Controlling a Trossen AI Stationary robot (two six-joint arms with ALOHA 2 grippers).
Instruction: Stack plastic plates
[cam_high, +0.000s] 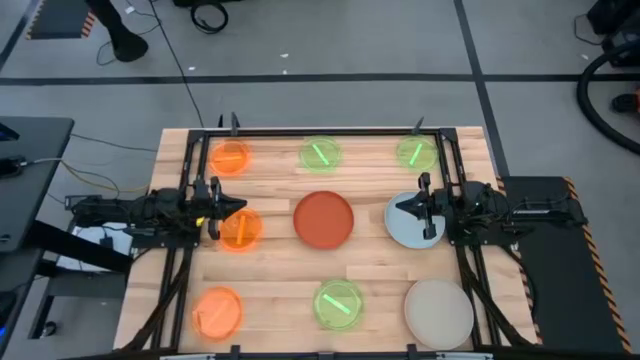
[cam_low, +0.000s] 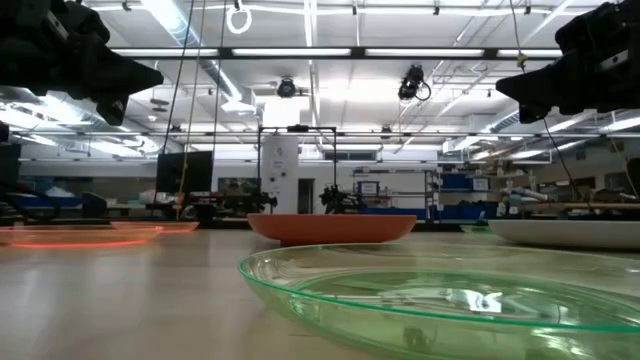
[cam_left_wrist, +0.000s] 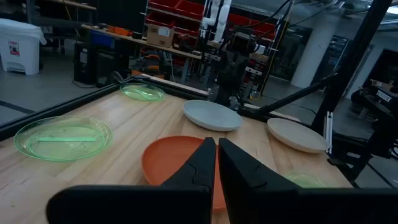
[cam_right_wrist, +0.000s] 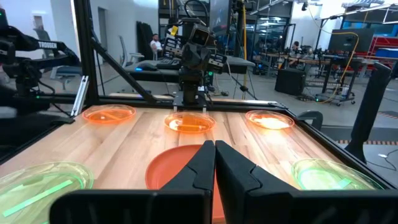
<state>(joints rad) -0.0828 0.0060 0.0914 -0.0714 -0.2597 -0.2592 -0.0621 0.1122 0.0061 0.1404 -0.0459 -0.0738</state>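
Nine plates are lying apart on the tabletop (cam_high: 270, 280), unstacked; both tools, left (cam_high: 222, 210) and right (cam_high: 407, 208), are hovering closed and empty.

Overhead, table-level and facing wrist cameras share the red-orange plate (cam_high: 323, 219)

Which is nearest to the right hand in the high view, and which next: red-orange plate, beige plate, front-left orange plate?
1. Red-orange plate, table centre, just beyond the right hand.
2. Beige plate, front-right corner.
3. Front-left orange plate, opposite front corner, farthest.
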